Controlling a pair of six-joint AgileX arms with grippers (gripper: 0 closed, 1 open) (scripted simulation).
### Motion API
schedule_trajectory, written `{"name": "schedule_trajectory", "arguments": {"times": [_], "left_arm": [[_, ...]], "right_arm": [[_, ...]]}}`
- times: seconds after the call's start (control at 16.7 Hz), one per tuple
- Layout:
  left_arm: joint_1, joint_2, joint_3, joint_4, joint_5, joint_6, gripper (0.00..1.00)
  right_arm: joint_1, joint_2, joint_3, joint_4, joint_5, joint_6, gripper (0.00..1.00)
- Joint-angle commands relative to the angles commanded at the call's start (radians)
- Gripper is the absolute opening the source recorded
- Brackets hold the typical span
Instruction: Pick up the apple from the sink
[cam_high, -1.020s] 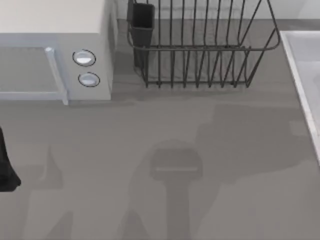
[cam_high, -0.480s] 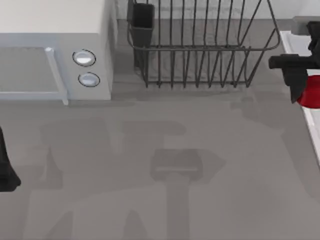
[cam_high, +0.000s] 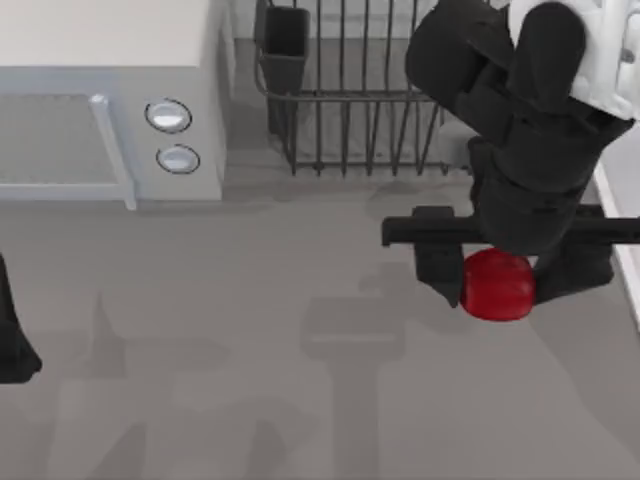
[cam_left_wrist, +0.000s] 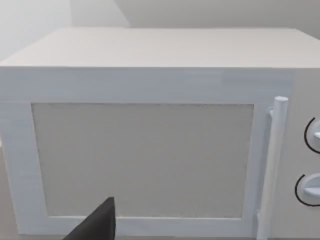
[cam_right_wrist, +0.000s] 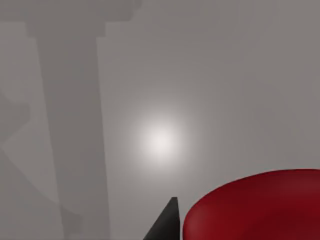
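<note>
1. Biggest risk: dropping the apple (cam_high: 497, 290), now clenched in the right gripper (cam_high: 497, 275) and hanging in the air right of centre in the top view, clear of the sink (cam_high: 628, 270) at the right edge. Glossy and rounded, gripped on two narrow sides only, so likely to slip or roll out on a sudden jerk; in the right wrist view, red curve (cam_right_wrist: 255, 207) close against one dark fingertip, bare surface beneath
2. Lesser risk: clipping the rack (cam_high: 350, 100) at the upper middle of the frame, with the bulk of the right arm overlapping its right end; a careless swing could snag the wires
3. Smallest risk: knocking the sink rim, close beside the outer finger (cam_high: 578, 270) in the frame, if lowered without moving away
4. Counter (cam_high: 250, 300): flat matt grey, bare across the lower frame apart from soft arm shadows; nothing to stop a fallen fruit rolling
5. Microwave (cam_high: 110, 100): white, upper left, two round knobs and a bar handle; door seen head-on in the left wrist view, pale wall (cam_left_wrist: 95, 12) behind
6. Left gripper (cam_high: 15, 345): parked at the lower left edge, released or clenched not to be told
</note>
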Motion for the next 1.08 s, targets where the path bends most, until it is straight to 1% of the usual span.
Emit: {"name": "schedule_trajectory", "arguments": {"times": [0.12,0.42,0.54,0.66,0.9,1.08], "left_arm": [[0.0,0.0,0.0,0.0,0.0,0.0,1.0],[0.0,0.0,0.0,0.0,0.0,0.0,1.0],[0.0,0.0,0.0,0.0,0.0,0.0,1.0],[0.0,0.0,0.0,0.0,0.0,0.0,1.0],[0.0,0.0,0.0,0.0,0.0,0.0,1.0],[0.0,0.0,0.0,0.0,0.0,0.0,1.0]], "right_arm": [[0.032,-0.005,-0.009,0.001,0.0,0.03,0.0],[0.029,0.0,-0.009,0.003,-0.001,0.032,0.0],[0.03,0.007,-0.045,0.039,-0.001,0.032,0.0],[0.031,0.019,-0.109,0.115,-0.001,0.033,0.0],[0.035,0.05,-0.274,0.336,0.0,0.035,0.0],[0.037,0.067,-0.356,0.422,0.0,0.037,0.0]]}}
